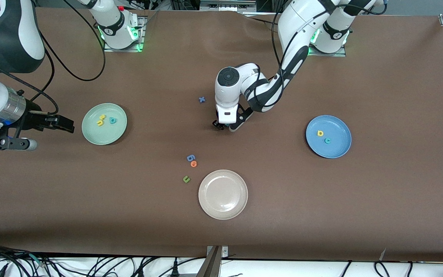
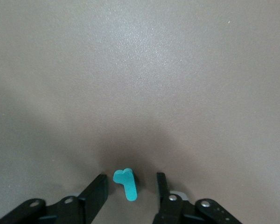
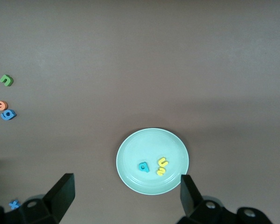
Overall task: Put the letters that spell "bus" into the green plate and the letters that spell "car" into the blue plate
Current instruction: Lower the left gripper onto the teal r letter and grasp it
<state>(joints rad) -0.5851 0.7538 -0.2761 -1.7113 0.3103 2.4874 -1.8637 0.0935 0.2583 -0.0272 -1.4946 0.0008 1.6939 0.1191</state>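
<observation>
My left gripper (image 1: 223, 125) is down at the table's middle, open, its fingers on either side of the thin teal "r" (image 2: 126, 183) with a gap on each side. The green plate (image 1: 102, 137) (image 3: 130, 158) holds the yellow "u" (image 3: 163, 162), the yellow "s" (image 3: 161, 171) and the teal "b" (image 3: 143, 166). The blue plate (image 1: 340, 148), toward the left arm's end, holds the yellow "a" (image 1: 320, 133) and the teal "c" (image 1: 327, 141). My right gripper (image 1: 67, 126) (image 3: 127, 177) waits open and empty beside the green plate.
A cream-white plate (image 1: 223, 200) lies nearer the front camera than my left gripper. Beside it lie a blue letter (image 1: 190, 157), an orange letter (image 1: 194, 164) and an olive-green "u" (image 1: 186, 179). A blue "x" (image 1: 202, 99) lies near the left arm's wrist.
</observation>
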